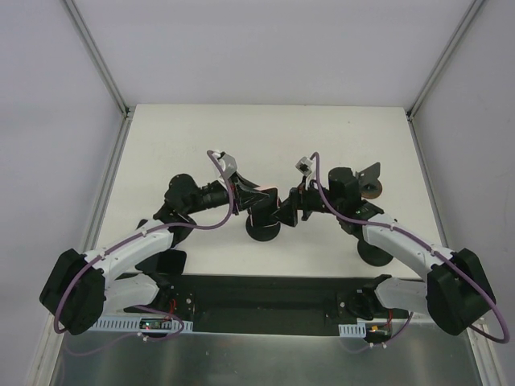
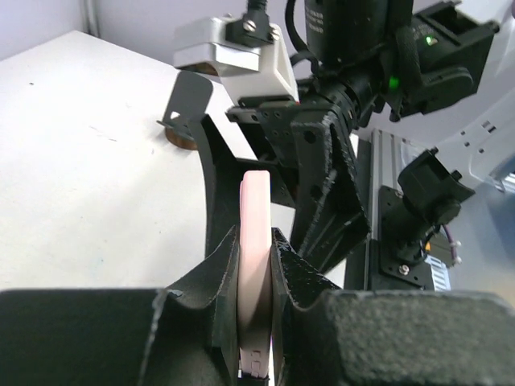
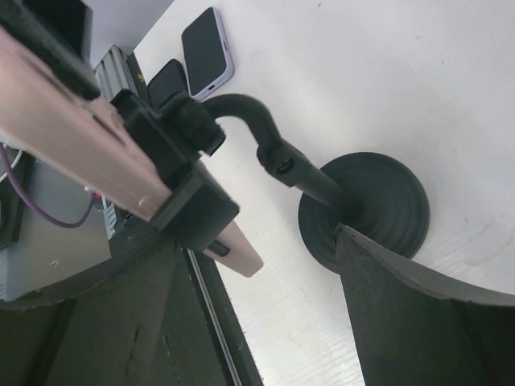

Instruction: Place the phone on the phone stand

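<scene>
Left arm [image 1: 133,245] and right arm [image 1: 402,241] look identical: white shells, chunky black joints, a purple cable [image 1: 201,228] looped along each, small white-grey camera block [image 2: 229,52] at the wrist. Left gripper's [image 2: 256,241] matte black, green LED [image 2: 393,80] on the right arm.

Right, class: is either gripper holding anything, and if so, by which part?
The left gripper holds the pink phone edge-on, its fingers pressing the two flat faces near one end. The right gripper is open and grips nothing.
</scene>
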